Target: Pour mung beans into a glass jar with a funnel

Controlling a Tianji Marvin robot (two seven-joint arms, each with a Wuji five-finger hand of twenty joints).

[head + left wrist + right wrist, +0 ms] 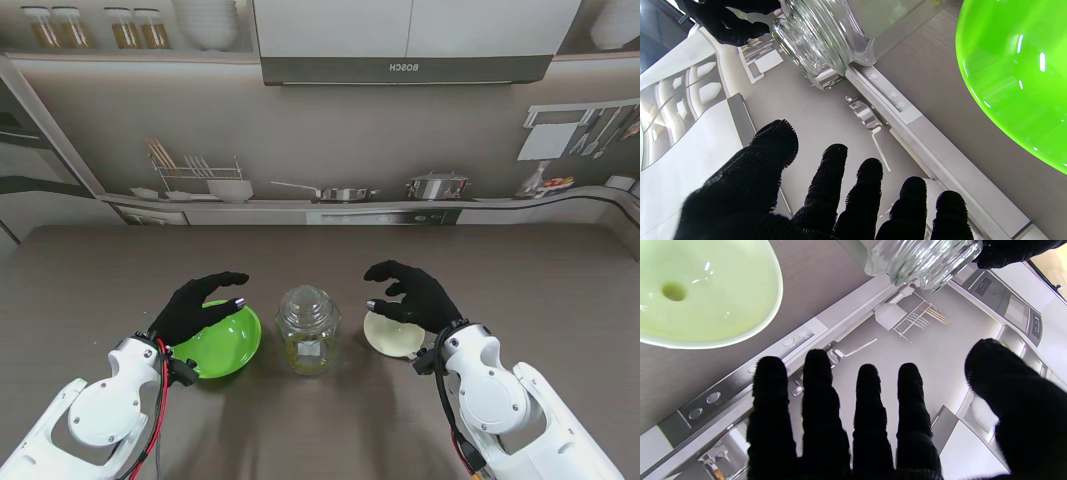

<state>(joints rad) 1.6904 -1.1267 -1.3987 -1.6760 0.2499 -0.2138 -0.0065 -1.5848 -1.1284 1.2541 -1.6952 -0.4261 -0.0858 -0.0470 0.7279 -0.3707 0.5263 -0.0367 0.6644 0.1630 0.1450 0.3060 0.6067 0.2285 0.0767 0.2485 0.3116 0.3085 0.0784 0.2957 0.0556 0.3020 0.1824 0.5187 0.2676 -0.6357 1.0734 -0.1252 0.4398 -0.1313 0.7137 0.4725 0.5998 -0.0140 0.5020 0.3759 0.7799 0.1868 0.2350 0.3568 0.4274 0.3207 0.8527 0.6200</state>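
Looking down from the stand, you see the glass jar (308, 330), lid on, standing mid-surface between the green bowl (222, 345) on the left and the pale funnel (392, 334) on the right. Your left robot hand (196, 306) hovers over the bowl's far rim, fingers spread and holding nothing; your right robot hand (415, 294) hangs likewise spread over the funnel.

Left wrist view: splayed fingers (833, 186) touch nothing, the bowl (1017, 73) close alongside and the jar (820, 36) farther off. What look like beans are discernible in the jar's bottom.

Right wrist view: fingers (816, 400) apart, the funnel (703, 290) just beside them, mouth up, spout hole visible. It looks light, stiff and slick; take it by the rim. The jar (923, 260) is likely heavy and breakable, so grip its body.
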